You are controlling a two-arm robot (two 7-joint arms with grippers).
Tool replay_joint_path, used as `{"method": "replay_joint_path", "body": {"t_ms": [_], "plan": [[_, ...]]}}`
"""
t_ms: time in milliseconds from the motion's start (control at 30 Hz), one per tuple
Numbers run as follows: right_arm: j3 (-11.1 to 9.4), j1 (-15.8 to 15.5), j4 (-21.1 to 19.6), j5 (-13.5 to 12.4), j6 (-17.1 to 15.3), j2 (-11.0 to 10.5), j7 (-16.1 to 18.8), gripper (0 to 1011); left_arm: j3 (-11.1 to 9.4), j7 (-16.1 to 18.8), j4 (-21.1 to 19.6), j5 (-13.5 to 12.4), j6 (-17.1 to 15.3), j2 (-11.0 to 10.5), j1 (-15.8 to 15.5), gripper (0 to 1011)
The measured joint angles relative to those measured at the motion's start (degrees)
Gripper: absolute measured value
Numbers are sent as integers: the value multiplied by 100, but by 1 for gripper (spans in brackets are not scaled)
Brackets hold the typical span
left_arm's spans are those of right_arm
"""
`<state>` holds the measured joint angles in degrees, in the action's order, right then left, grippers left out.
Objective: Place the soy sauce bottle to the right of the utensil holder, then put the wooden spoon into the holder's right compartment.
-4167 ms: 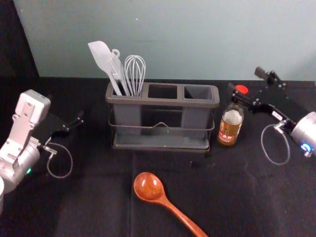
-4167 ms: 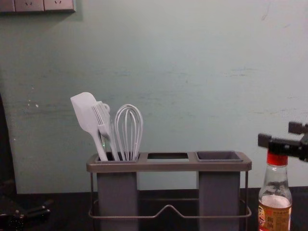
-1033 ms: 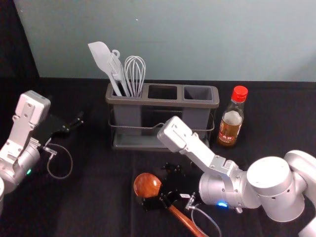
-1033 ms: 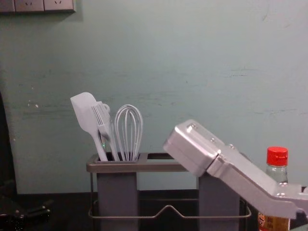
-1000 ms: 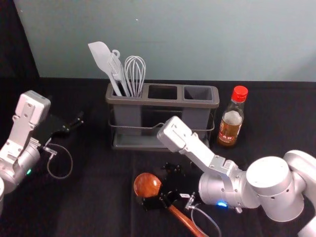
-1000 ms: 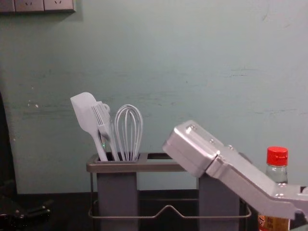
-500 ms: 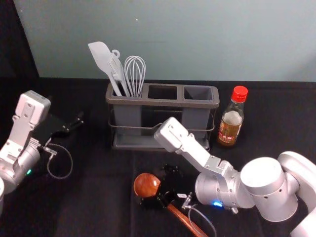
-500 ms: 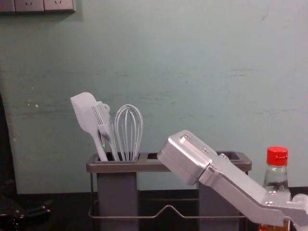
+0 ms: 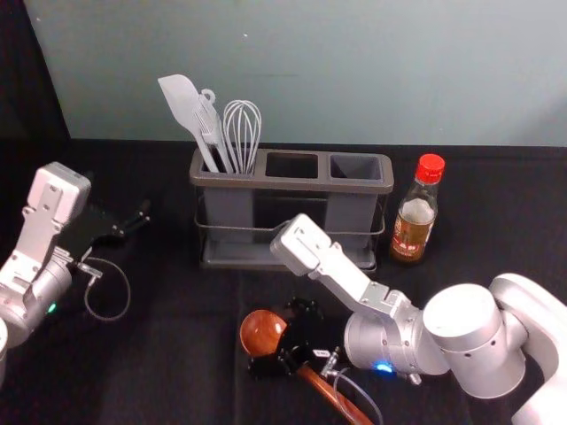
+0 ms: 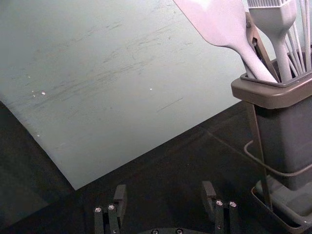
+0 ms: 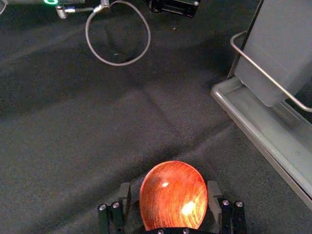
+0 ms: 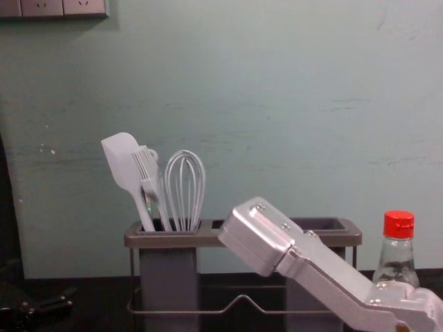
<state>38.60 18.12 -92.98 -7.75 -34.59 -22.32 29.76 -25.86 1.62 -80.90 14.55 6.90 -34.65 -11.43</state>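
In the head view, my right gripper is low over the wooden spoon, near where bowl meets handle. The right wrist view shows the gripper open, its fingers on either side of the spoon's bowl. The spoon lies on the cloth before the utensil holder, handle toward the front right. Upright just right of the holder stands the soy sauce bottle. The holder's right compartment has nothing in it. My left gripper, parked at the left, is open in its wrist view.
A white spatula, a brush and a whisk stand in the holder's left compartment. The pale wall rises behind the table. In the chest view, the right arm's silver link crosses before the holder's right part.
My right gripper has left the bottle's neck and come down to the spoon. Over the last second the right arm shifted slightly leftward and down. Bottle, spoon and left arm look unmoved.
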Motion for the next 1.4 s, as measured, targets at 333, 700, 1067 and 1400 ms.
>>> {"method": "replay_joint_path", "body": {"t_ms": [333, 700, 1067, 1400], "plan": [[-47, -10, 82, 17, -26, 59, 56, 1002, 0, 0, 0, 0, 0, 0, 0, 1005], [-47, -10, 77, 19, -26, 56, 52, 1002, 0, 0, 0, 0, 0, 0, 0, 1005], [-47, -10, 76, 20, -26, 55, 49, 837, 0, 0, 0, 0, 0, 0, 0, 1005], [-47, -10, 77, 20, -26, 55, 49, 838, 0, 0, 0, 0, 0, 0, 0, 1005]]}}
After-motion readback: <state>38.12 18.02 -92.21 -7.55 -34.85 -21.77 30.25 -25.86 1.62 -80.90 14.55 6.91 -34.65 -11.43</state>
